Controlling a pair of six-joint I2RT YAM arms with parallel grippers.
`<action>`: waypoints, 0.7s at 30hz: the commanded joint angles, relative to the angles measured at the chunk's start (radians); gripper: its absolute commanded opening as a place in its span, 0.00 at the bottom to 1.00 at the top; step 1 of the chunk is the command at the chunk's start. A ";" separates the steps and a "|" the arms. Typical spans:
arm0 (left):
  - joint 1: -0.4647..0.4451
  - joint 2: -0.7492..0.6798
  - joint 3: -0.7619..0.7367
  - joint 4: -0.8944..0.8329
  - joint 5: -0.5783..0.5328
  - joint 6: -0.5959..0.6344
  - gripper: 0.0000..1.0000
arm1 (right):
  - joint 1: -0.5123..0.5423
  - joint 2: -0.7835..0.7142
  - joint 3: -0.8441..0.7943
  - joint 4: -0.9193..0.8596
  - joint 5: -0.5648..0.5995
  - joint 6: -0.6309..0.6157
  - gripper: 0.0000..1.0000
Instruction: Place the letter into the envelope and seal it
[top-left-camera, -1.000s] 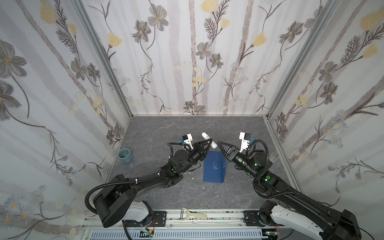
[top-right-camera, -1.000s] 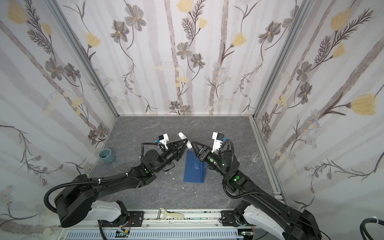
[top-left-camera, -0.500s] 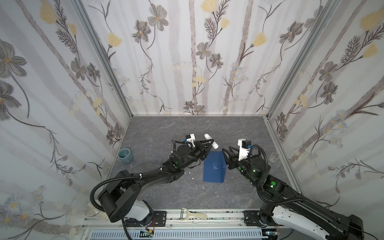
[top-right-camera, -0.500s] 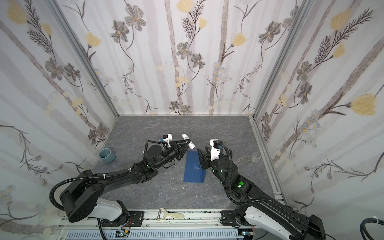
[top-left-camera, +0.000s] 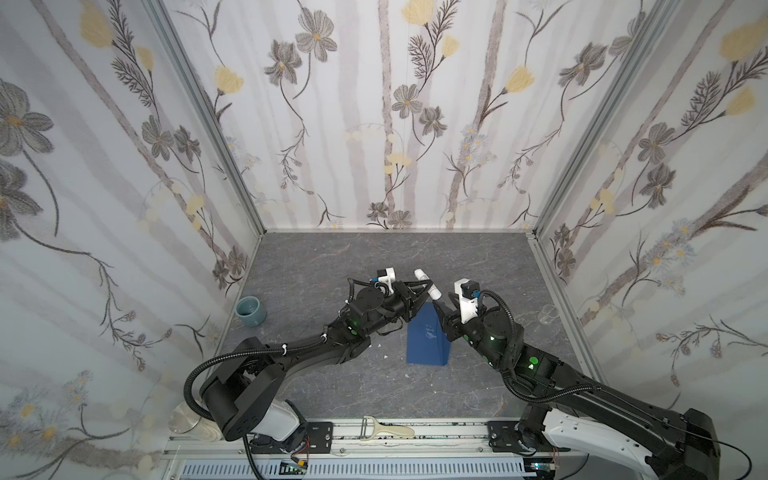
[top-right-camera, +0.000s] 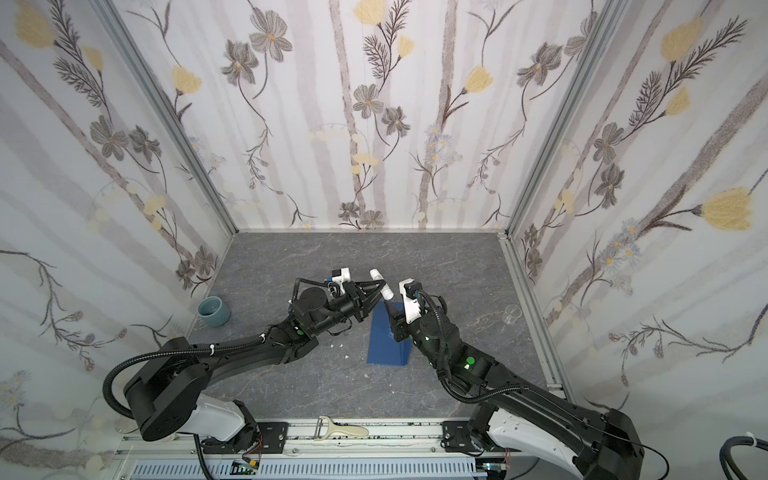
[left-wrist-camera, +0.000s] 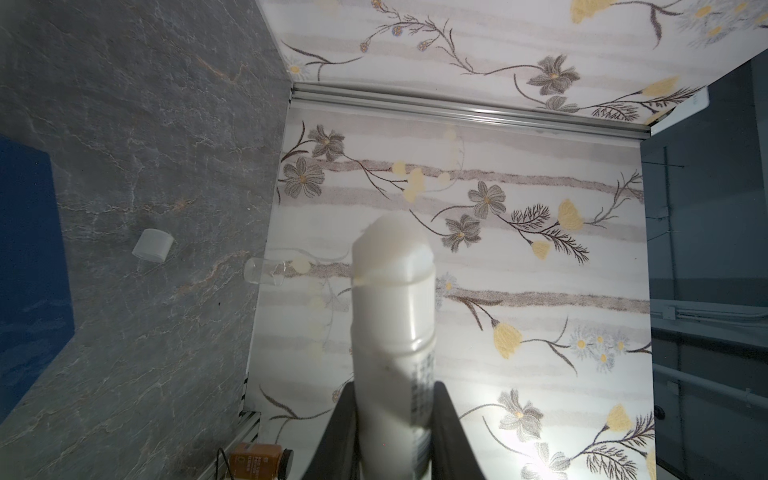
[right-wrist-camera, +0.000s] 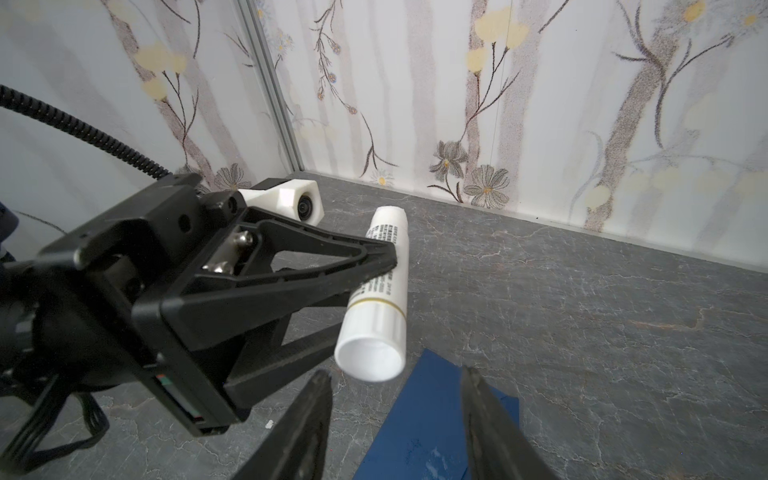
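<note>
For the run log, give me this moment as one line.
left gripper: shut on glue stick | right gripper: open, beside glue stick | envelope: flat on table

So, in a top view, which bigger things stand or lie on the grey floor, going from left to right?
Blue-green cup → dark blue envelope → small clear cup.

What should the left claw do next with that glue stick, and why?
Probably tip the glue stick down so its uncapped end meets the pointed end of the envelope. The left claw grips it just above there, a white cap lies off on the table, and the open right claw holds nothing.
</note>
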 joint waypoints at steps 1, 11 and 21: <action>-0.004 0.006 0.017 0.030 0.020 -0.021 0.00 | 0.004 0.023 0.020 0.041 0.021 -0.055 0.52; -0.014 0.015 0.034 0.032 0.037 -0.021 0.00 | 0.003 0.082 0.045 0.098 0.070 -0.086 0.51; -0.024 0.021 0.037 0.031 0.047 -0.026 0.00 | 0.002 0.120 0.071 0.105 0.083 -0.090 0.36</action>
